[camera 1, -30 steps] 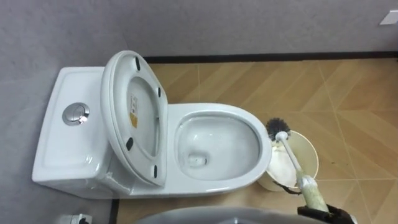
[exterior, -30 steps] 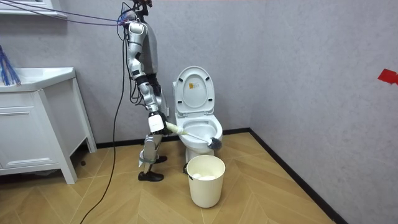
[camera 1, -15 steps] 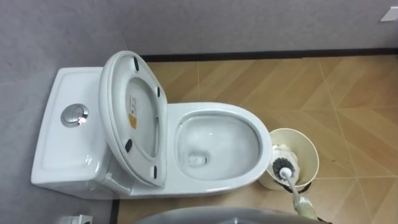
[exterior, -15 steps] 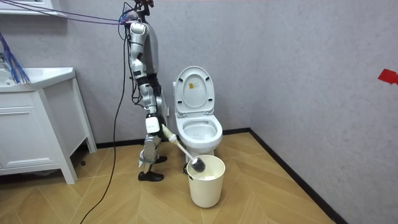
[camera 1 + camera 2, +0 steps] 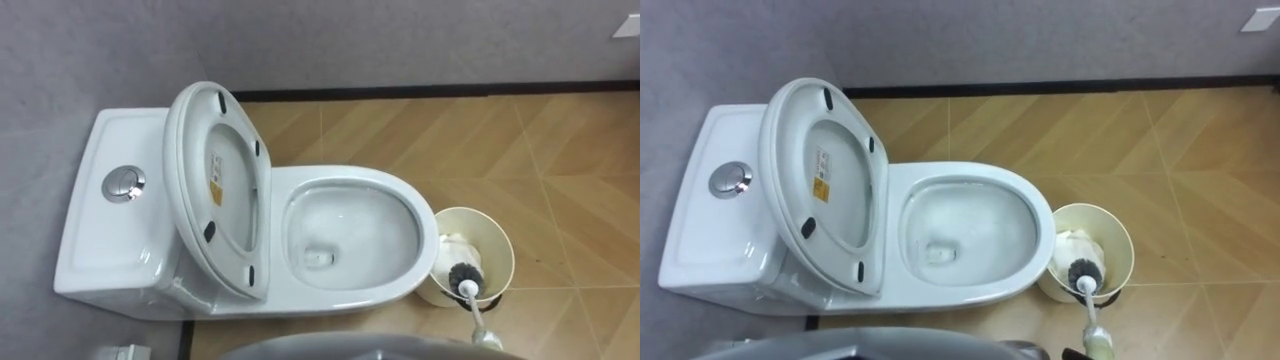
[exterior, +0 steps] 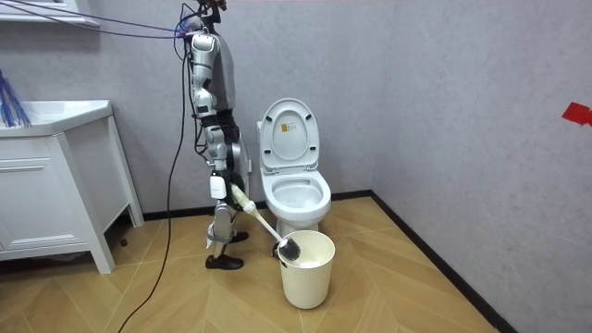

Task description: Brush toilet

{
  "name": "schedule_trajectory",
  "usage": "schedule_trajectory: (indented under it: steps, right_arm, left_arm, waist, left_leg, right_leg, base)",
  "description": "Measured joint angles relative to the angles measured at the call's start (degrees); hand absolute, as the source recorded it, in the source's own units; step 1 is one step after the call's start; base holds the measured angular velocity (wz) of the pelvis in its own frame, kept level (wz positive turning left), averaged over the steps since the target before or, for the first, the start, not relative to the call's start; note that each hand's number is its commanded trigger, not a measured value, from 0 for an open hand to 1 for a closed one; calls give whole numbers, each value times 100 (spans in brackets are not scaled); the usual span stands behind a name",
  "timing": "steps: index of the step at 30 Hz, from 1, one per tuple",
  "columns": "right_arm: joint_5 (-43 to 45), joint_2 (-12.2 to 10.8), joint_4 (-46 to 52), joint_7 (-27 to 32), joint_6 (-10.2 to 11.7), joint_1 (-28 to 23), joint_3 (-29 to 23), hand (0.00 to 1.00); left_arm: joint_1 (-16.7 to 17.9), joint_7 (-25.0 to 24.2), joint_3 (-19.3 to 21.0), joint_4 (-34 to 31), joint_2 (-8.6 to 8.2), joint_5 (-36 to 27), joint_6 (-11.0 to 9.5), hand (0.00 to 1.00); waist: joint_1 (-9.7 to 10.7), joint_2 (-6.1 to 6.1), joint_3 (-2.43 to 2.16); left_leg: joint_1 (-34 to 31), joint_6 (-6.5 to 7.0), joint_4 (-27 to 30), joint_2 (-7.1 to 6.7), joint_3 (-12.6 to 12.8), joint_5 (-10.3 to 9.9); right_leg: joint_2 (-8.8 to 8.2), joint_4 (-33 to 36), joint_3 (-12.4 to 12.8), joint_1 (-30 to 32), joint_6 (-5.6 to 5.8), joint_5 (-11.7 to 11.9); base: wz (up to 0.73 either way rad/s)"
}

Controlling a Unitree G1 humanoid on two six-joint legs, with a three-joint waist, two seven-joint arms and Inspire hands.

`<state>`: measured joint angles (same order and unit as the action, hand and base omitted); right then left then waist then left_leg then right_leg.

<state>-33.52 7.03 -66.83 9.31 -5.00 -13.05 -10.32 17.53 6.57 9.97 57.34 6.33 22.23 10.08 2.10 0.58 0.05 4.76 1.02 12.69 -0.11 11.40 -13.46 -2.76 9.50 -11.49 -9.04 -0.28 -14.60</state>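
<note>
Hanging brush [image 5: 463, 277] at bin [image 5: 471, 210] rim, beside toilet [image 5: 350, 175]

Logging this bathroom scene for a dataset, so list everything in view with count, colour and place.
Toilet: one, white, against the grey wall, lid raised.
Flush button: one, silver, on top of the tank.
Brush: one, dark bristles and white handle, head at the bucket's rim.
Bucket: one, cream, on the floor beside the front of the bowl.
Cabinet: one, white, at the room view's left.
Red mark: one, on the wall at the room view's right.
Floor: tan wood.
Right hand: one, holding the brush handle, beside the toilet.
</note>
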Motion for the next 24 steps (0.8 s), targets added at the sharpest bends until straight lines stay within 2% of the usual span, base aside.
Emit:
schedule_trajectory:
  steps: [6, 13, 24]
  right_arm:
    - [329, 28, -54, -343, -15, 11, 9, 0]
    - [1275, 35, -194, -733, -8, 113, 272, 0]
    - [2317, 65, -202, -846, -66, 199, 592, 0]
  left_arm:
    - [-3, -66, 0, -5, -4, 14, 25, 0]
    - [-48, -76, -42, 7, -11, 245, 89, 0]
    - [-224, -109, -211, 247, -14, 279, 221, 0]
  waist:
    - [47, 3, -8]
    - [51, 23, -5]
    - [37, 63, -6]
  left_leg:
    - [-7, 0, 12, -14, -43, 2]
    - [-8, 0, 8, -2, -23, 1]
    - [-6, 0, 35, 22, -25, 2]
  right_leg:
    - [16, 19, -14, -7, -1, 0]
    - [31, 3, 27, 1, -2, 0]
    - [21, 17, 49, 3, -10, 4]
  base:
    - [2]
    - [-1]
    - [0]
